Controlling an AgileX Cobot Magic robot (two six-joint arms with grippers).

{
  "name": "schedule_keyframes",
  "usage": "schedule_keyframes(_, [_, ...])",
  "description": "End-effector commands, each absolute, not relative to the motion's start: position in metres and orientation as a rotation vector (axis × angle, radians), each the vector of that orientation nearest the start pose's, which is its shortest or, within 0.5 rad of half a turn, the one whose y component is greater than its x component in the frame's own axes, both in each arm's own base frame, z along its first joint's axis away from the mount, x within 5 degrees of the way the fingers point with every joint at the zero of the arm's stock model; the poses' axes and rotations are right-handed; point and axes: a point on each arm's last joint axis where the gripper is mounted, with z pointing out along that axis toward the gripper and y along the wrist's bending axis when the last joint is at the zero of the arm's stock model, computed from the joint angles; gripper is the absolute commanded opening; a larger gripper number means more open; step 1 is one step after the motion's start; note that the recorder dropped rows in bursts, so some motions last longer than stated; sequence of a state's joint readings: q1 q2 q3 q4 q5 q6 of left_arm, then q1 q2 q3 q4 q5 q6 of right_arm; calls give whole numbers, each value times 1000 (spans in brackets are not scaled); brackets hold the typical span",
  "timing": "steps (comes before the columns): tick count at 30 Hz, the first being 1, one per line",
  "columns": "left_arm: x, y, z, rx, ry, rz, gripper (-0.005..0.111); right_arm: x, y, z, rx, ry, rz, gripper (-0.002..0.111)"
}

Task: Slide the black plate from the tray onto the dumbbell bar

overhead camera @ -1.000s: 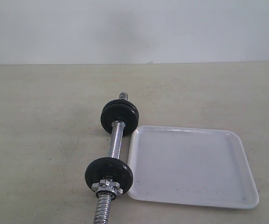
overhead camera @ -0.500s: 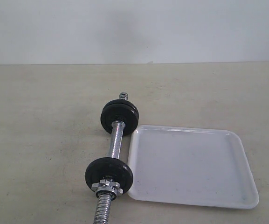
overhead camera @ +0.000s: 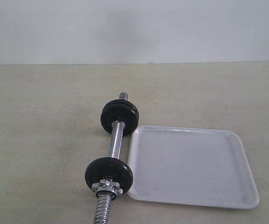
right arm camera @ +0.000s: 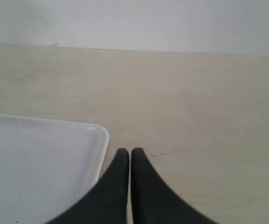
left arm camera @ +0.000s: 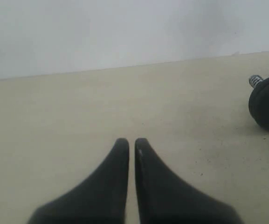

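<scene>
The tray (overhead camera: 190,163) holds no disc, and a near black plate (overhead camera: 108,171) and a far black plate (overhead camera: 120,116) sit on the dumbbell bar (overhead camera: 116,140), so the sliding step looks finished. The left gripper (left arm camera: 131,141) and right gripper (right arm camera: 130,151) hover over the surface (overhead camera: 41,140), pinched together and empty. Any next move probably calls only for keeping clear.

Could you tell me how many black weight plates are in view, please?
2: the far plate and the near plate, both on the bar. The far one may be two discs pressed together. None lies on the tray.
</scene>
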State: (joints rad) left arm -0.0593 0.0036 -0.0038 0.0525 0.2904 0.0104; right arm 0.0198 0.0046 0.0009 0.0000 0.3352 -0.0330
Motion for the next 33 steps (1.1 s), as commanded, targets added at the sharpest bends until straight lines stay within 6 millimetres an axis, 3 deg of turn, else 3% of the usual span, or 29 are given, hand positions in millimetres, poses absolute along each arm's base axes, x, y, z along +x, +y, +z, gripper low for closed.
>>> schedule_keyframes(1, [55,-2,187,85,1765,4,4,54,1,184,-47,1809,-9,0])
schedule_keyframes(33, [54,-2,184,86,1802,6,4,54,1,184,-45,1809,-8,0])
